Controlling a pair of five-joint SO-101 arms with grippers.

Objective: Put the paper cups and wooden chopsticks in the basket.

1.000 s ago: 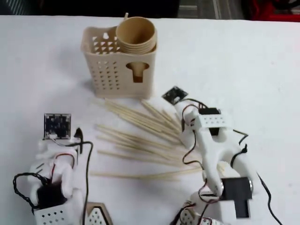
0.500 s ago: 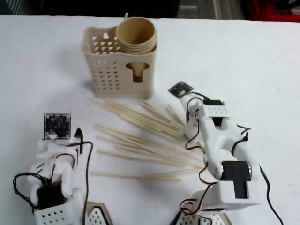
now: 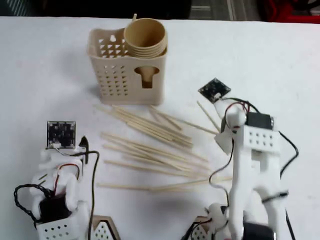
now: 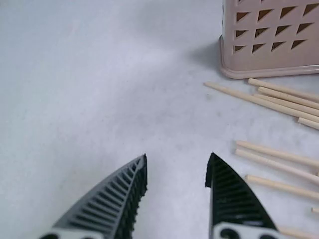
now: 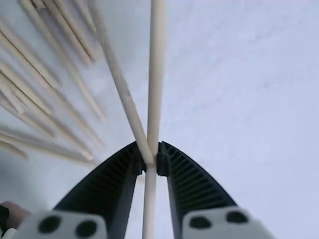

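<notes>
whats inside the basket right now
A stack of paper cups stands in the basket, with one stick tip poking up behind them. Its walls hide the bottom.

Left wrist view, we only get a corner of the basket (image 4: 269, 50), and the chopsticks (image 4: 284, 97) there run off the edge. The pair (image 5: 157, 59) pinched by the right gripper (image 5: 151, 154) is cut off too; from above, the right arm (image 3: 252, 150) covers some tips.
</notes>
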